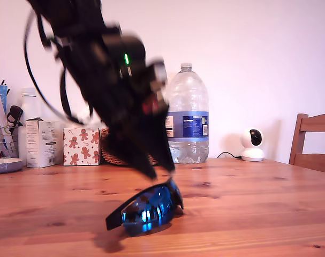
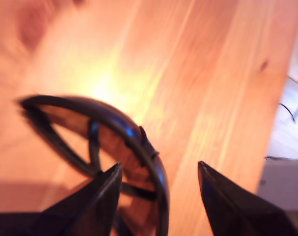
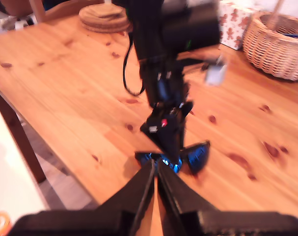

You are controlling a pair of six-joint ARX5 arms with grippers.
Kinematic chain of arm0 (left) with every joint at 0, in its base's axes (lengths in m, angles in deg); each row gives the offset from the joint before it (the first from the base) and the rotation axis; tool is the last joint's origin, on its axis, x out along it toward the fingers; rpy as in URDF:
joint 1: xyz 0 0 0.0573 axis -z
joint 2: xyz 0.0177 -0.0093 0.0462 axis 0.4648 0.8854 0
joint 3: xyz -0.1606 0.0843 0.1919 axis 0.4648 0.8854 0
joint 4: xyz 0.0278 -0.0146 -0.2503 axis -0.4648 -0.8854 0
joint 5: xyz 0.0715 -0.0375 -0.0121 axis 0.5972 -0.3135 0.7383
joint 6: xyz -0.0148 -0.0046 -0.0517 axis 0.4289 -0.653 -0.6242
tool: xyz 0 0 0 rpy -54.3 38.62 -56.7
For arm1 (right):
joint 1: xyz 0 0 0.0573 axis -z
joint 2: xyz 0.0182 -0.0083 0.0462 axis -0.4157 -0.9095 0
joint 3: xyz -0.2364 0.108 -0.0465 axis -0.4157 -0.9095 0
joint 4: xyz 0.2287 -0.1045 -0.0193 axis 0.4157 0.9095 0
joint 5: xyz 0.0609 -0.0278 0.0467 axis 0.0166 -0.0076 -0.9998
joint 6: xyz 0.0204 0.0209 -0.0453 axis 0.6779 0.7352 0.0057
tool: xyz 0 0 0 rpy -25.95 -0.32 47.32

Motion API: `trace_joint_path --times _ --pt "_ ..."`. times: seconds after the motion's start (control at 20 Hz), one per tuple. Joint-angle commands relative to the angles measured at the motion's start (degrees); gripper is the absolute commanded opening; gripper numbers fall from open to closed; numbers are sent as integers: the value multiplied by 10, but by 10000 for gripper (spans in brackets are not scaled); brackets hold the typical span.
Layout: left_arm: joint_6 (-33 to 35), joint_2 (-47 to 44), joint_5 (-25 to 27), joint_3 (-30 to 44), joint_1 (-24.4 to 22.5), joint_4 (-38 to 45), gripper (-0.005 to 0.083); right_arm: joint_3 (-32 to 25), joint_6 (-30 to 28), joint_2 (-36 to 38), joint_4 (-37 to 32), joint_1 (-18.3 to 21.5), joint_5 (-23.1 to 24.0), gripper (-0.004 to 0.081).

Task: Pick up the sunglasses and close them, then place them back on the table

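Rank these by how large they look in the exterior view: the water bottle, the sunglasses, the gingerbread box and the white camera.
1. Water bottle.
2. Sunglasses, though they lie nearest the camera, so this place is unsure.
3. Gingerbread box.
4. White camera, smallest.

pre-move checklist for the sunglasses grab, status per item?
1. Sunglasses resting on the table: ok.
2. My first gripper open: ok, fingers clearly apart.
3. Frame between its fingers: cannot tell; the frame's curve crosses the gap, but the view is blurred.
4. Temple arms folded: ok, they look folded in the first wrist view.
5. My second gripper ready: shut, hanging back from the glasses.
6. Water bottle and basket clear of the work area: ok.
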Motion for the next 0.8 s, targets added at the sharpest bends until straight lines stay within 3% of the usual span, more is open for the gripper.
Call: trace_joint_path --times 0.0,0.1,0.15,0.25,0.3,0.55,0.75 --pt "7 -24 4 -10 -6 -12 443 -9 -3 -13 -30 11 2 -11" --pt "22 -52 11 -10 -8 -36 391 -9 -2 -33 -42 45 9 -11" --pt "26 -68 12 -10 -8 -46 297 -9 0 -45 -46 65 12 -11" --pt "29 -102 20 -10 -8 -50 24 -9 1 -65 -64 129 -2 -11" --pt "33 -119 27 -10 -8 -48 -18 -9 1 -70 -74 162 -22 -11" --pt "32 -186 103 -1 -13 -39 -19 -13 1 -63 -78 344 -76 -11" --pt "32 -205 127 7 -28 -23 -19 -50 19 4 -65 432 -95 -11"
